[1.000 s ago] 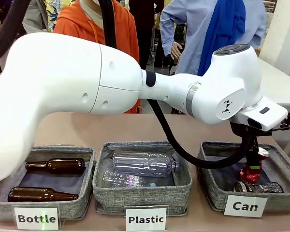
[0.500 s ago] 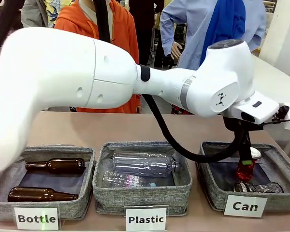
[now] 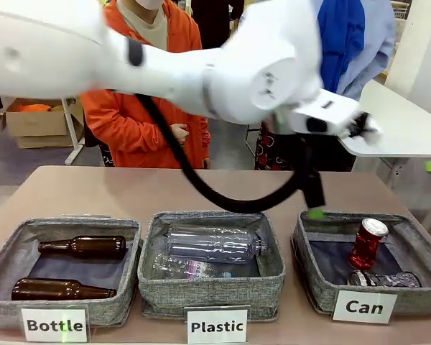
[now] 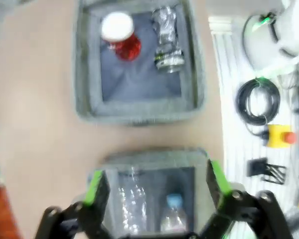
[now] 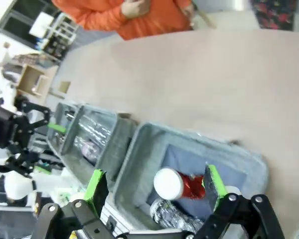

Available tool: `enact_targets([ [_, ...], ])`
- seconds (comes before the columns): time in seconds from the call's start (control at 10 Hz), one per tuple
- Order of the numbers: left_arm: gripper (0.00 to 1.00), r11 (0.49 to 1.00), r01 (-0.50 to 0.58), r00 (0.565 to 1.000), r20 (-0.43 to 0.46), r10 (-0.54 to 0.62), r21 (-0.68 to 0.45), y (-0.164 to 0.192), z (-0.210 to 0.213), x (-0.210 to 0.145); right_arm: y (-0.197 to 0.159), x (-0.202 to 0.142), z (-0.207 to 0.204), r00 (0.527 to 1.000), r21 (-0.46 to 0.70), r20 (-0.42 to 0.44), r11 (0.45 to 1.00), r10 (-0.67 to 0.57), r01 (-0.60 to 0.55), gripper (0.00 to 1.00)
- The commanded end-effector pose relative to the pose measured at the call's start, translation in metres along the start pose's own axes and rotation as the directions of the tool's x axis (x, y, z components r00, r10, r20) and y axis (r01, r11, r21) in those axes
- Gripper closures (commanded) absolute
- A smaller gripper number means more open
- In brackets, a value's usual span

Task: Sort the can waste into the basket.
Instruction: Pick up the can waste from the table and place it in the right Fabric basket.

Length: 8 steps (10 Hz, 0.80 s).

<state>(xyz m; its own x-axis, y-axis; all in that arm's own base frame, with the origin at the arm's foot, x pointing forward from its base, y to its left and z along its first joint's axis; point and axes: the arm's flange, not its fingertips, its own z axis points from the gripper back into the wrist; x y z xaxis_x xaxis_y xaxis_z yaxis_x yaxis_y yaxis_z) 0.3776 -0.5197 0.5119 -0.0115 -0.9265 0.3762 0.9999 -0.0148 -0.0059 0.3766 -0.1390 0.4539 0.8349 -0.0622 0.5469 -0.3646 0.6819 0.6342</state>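
Observation:
The red can (image 3: 367,244) stands tilted in the grey basket (image 3: 306,253) labelled "Can". The dark can (image 3: 384,279) lies in front of it. My left gripper (image 3: 314,208) hangs above the basket's left rim, blurred and apart from both cans. In the left wrist view my left gripper (image 4: 157,183) is open with nothing between its fingers, and the red can (image 4: 120,37) and dark can (image 4: 167,45) lie farther off in the basket (image 4: 84,74). My right gripper (image 5: 154,185) is open, off to the right of the red can (image 5: 178,184) and dark can (image 5: 172,214).
A "Plastic" basket (image 3: 149,277) holds clear bottles and a "Bottle" basket (image 3: 7,266) holds two brown bottles. A person in an orange hoodie (image 3: 140,122) stands at the far side. Bare tabletop (image 3: 201,187) lies behind the baskets.
My left gripper let go of the red can, rose out of the "Can" basket and swung left. The red can stays leaning inside.

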Motion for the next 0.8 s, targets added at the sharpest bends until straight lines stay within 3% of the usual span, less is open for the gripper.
enact_targets([
  [0.0,0.0,0.972,-0.232,0.967,0.117,0.226,0.045,-0.035,0.052,-0.097,-0.003,0.022,-0.044,1.0,0.133,-0.013,0.991,-0.02,0.022,0.0],
  [0.1,0.0,0.938,-0.347,0.925,0.166,0.343,-0.002,-0.04,0.075,-0.135,0.003,0.025,-0.071,0.999,0.157,-0.044,0.987,-0.026,0.033,0.0],
  [0.2,0.0,0.873,-0.487,0.851,0.218,0.478,-0.012,-0.044,0.096,-0.174,0.01,0.028,-0.098,0.997,0.188,-0.073,0.982,-0.019,0.032,0.0],
  [0.4,0.0,0.698,-0.713,0.632,0.373,0.679,-0.064,-0.045,0.139,-0.267,0.032,0.032,-0.149,0.996,0.297,-0.082,0.953,-0.03,0.053,0.0],
  [0.5,0.0,0.595,-0.787,0.479,0.443,0.758,-0.166,-0.044,0.149,-0.314,0.043,0.03,-0.167,0.996,0.315,-0.073,0.946,-0.051,0.071,0.0],
  [0.6,0.0,0.456,-0.839,0.284,0.474,0.833,-0.298,-0.042,0.148,-0.362,0.051,0.028,-0.175,0.99,0.385,-0.117,0.915,-0.084,0.123,0.0],
  [0.7,0.0,0.332,-0.838,0.085,0.497,0.863,-0.433,-0.045,0.136,-0.416,0.061,0.025,-0.173,0.969,0.492,-0.195,0.839,-0.154,0.232,0.0],
])
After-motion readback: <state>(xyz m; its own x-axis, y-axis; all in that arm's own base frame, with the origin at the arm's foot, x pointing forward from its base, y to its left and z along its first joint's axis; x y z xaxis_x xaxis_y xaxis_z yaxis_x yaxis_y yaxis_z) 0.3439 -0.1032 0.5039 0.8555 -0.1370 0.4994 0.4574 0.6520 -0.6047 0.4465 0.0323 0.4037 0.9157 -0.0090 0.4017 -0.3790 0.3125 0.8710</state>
